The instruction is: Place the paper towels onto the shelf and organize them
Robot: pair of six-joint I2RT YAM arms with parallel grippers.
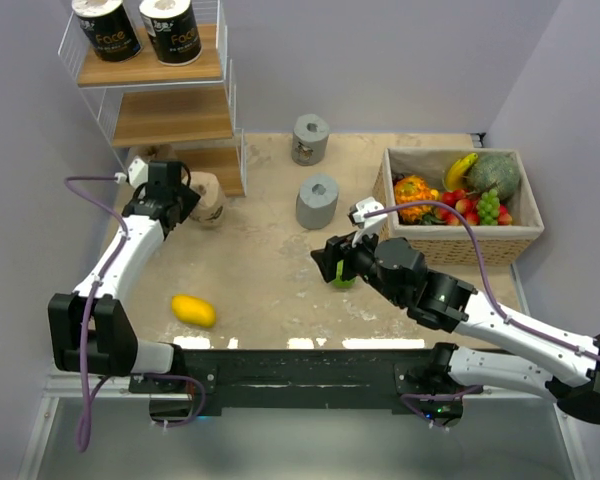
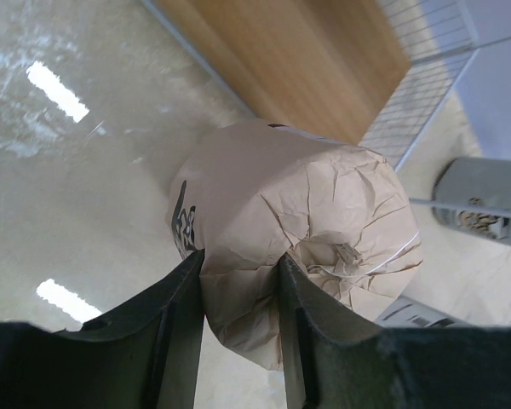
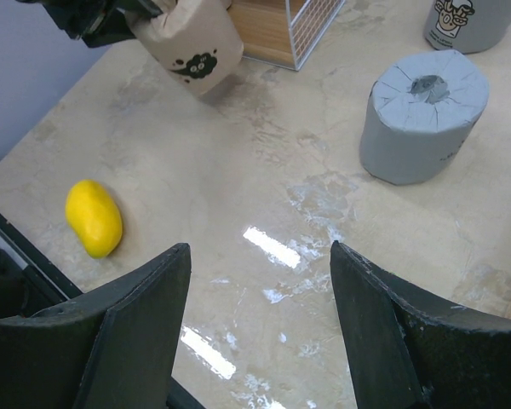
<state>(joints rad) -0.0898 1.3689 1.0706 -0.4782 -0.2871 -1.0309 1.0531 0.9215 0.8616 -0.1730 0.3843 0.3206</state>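
Left claw (image 2: 240, 274) pinching tan paper towel roll (image 2: 300, 204), shelf (image 2: 289, 60) just beside

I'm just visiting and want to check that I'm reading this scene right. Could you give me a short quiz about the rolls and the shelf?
1. True or false: the left tool is shut on a tan roll.
2. How many grey rolls stand on the table?
3. Where are the two black rolls? A) on the top board of the shelf; B) on its middle board; C) on the table.
Key: 1 true; 2 two; 3 A.
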